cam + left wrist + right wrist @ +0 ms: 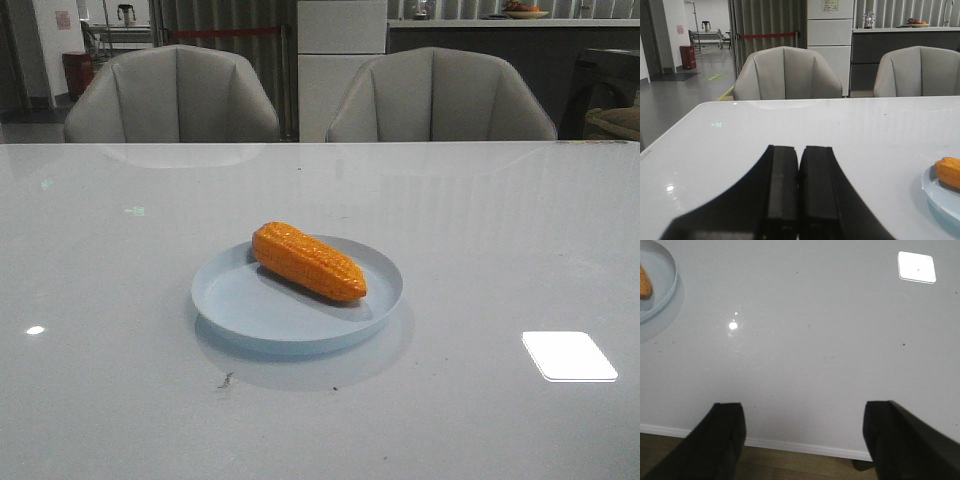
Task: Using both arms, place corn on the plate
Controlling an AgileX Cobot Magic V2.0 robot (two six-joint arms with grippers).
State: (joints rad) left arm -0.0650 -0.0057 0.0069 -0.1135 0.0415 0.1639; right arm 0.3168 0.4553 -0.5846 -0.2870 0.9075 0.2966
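Note:
The orange corn [308, 261] lies on the pale blue plate [240, 305] in the middle of the table, tapered end toward the front right. Neither arm shows in the front view. My left gripper [799, 150] is shut and empty, well above the table, well to the left of the plate [940, 192]; one end of the corn [949, 171] shows at that view's edge. My right gripper [802, 410] is open and empty above the table's near edge; the plate [662, 277] and a bit of corn [644, 284] sit far off at the view's corner.
Two grey chairs [172, 95] [440, 97] stand behind the table's far edge. A white rectangular patch [568, 356] lies on the glossy table at the front right. The table's near edge [790, 445] and the floor show under my right gripper.

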